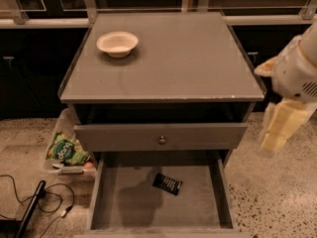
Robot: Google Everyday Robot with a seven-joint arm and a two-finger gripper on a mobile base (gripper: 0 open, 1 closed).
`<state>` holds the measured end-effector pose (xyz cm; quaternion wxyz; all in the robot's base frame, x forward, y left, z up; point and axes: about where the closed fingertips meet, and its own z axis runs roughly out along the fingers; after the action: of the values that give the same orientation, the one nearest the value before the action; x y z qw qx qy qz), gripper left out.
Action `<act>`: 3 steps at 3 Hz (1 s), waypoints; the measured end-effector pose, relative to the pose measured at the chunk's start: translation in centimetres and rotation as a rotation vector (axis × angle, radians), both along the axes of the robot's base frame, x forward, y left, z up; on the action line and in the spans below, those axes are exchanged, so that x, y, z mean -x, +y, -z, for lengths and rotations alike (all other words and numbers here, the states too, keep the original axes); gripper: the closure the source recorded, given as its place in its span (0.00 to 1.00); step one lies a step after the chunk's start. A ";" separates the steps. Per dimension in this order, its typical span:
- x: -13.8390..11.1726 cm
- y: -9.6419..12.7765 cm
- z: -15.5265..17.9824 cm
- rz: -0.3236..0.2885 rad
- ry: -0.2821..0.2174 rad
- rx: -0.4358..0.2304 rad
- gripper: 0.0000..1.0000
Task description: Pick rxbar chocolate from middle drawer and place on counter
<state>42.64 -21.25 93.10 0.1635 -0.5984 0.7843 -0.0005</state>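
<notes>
We see the small black rxbar chocolate wrapper (167, 184) lying flat in the open grey wooden middle drawer (124, 197). The pale gripper (275, 133) hangs beside the grey square tabletop (198, 58), well apart from the wrapper; open or closed, we cannot tell.

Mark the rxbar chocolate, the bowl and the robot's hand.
rxbar chocolate (167, 184): camera view, centre of the black wrapper, lying in the middle drawer (129, 202).
bowl (117, 42): camera view, its bare inside; it sits back left on the counter (188, 58).
hand (275, 133): camera view, pale lower end, hanging right of the counter.
</notes>
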 end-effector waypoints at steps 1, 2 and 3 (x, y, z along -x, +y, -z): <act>1.1 1.7 6.5 -0.018 0.035 -0.038 0.00; 2.2 3.4 14.3 -0.036 0.073 -0.108 0.00; 2.8 4.5 22.0 -0.041 0.134 -0.134 0.00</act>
<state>39.85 -16.74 71.14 0.1503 -0.6008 0.7793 0.0956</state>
